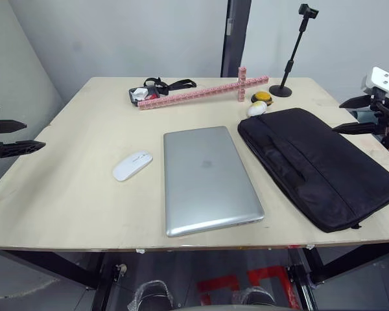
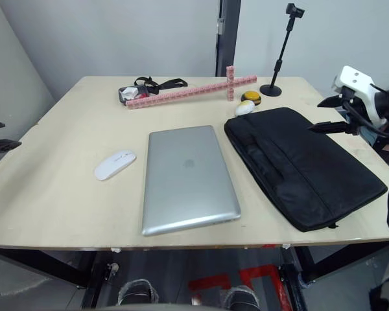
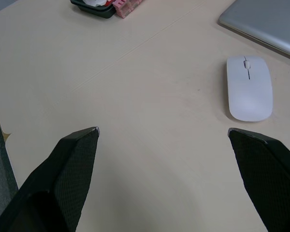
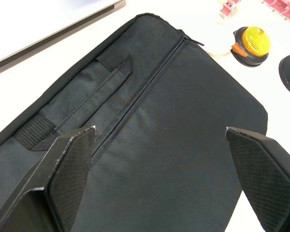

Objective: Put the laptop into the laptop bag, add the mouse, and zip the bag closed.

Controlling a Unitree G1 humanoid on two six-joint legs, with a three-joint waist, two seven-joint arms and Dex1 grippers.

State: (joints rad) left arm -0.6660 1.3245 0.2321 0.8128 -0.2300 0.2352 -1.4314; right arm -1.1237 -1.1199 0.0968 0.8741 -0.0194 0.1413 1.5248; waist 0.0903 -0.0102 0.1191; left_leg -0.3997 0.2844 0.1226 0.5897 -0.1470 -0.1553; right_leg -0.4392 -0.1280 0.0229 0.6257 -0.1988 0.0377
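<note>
The silver-grey laptop (image 1: 207,178) lies shut and flat at the middle of the table, near the front edge. To its right, the black laptop bag (image 1: 318,165) lies flat at an angle, straps on top and its zipper (image 4: 150,84) running along it. The white mouse (image 1: 132,165) rests left of the laptop. Off the table's left edge, my left gripper (image 1: 34,136) stands open and empty, pointing toward the mouse (image 3: 249,88). My right gripper (image 1: 338,116) hovers open above the bag's far right part (image 4: 183,121), holding nothing.
A long pink block strip with a short crosspiece (image 1: 201,94) lies at the back of the table. Beside it is a black tray with a strap (image 1: 146,94). A yellow-orange round object (image 1: 262,97), a small white object (image 1: 257,109) and a black stand (image 1: 288,65) sit behind the bag.
</note>
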